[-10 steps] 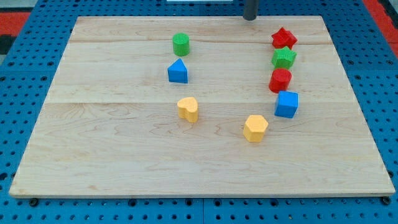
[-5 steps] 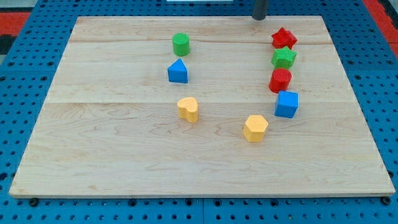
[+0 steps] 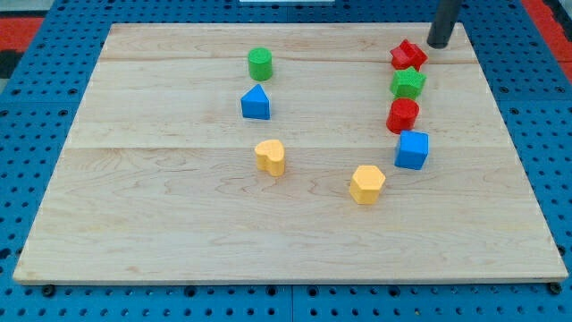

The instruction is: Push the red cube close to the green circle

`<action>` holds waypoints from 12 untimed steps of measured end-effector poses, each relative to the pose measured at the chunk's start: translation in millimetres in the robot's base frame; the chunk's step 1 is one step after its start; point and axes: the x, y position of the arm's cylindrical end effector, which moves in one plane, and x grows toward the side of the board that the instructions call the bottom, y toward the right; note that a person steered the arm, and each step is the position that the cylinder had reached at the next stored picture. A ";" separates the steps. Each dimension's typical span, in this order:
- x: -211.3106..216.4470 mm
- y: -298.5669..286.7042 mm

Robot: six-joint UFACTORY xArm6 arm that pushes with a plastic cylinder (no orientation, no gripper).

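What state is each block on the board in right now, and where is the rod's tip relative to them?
my tip: near the view's top right, just right of the red star, not touching.
red star: top of the right-hand column.
green star: below the red star.
red block: below the green star.
blue cube: resting flat.
green cylinder: upright.
blue triangular block: resting below the cylinder.
yellow heart: alone.
yellow hexagon: alone.

Bright, even light across the wooden board (image 3: pixel 179 224), blocks casting only short soft shadows. No glare, focus crisp; my tip (image 3: pixel 439 44) looks perhaps slightly blurred.
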 end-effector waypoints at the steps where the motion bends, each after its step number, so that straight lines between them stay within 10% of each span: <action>1: 24.5 1.4; 12: -53.7 -169.6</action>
